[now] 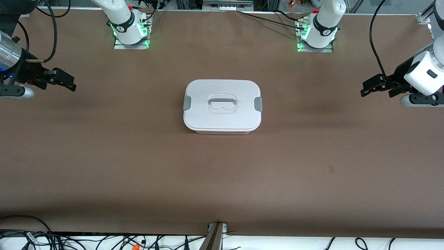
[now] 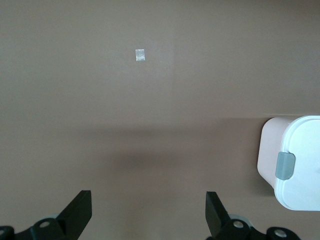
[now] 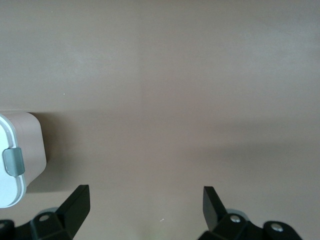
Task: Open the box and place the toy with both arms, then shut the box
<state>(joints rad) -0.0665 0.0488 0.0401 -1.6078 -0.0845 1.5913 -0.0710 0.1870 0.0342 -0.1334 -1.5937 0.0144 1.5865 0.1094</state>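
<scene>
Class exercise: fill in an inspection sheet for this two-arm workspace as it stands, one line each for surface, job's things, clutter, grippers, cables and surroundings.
Surface: brown table, flat, with a small pale square mark on it.
Job's things: box at mid-table, white lid on, a grey clip at each short end shut against the lid; no toy seen in any view.
Clutter: nothing seen.
Grippers: left gripper over the left arm's end of the table, fingers open, holding nothing; right gripper over the right arm's end, fingers open, holding nothing. Both are well apart from the box.
Cables: black cables along the table edge nearest the front camera; more near the arm bases.
Surroundings: two lit arm bases; metal framing at the table's edges.
</scene>
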